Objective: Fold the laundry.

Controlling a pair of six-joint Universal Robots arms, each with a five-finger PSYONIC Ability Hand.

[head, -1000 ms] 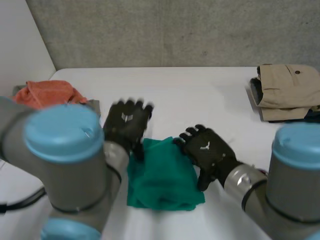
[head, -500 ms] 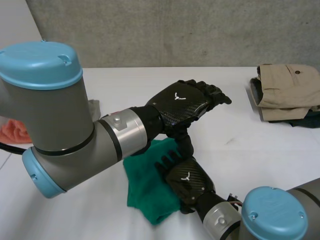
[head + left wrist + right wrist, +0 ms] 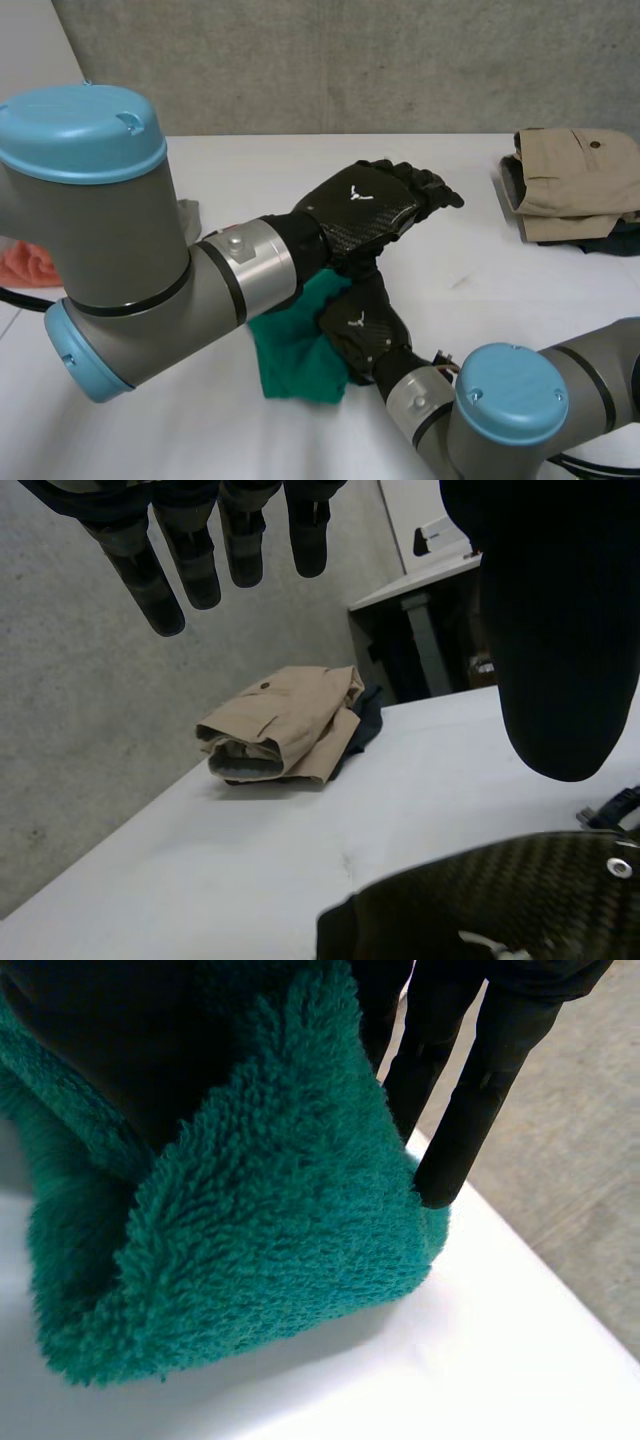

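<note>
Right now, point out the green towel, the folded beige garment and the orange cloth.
green towel [image 3: 292, 348], head view, its uncovered middle.
folded beige garment [image 3: 575, 180], head view, its top layer.
orange cloth [image 3: 26, 265], head view, its visible end.

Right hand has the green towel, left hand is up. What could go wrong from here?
1. The left hand hangs open close over the right hand; lifting the green towel could knock them together.
2. The right hand pinches the green towel at a bunched fold, so it may slip or fold crooked.
</note>
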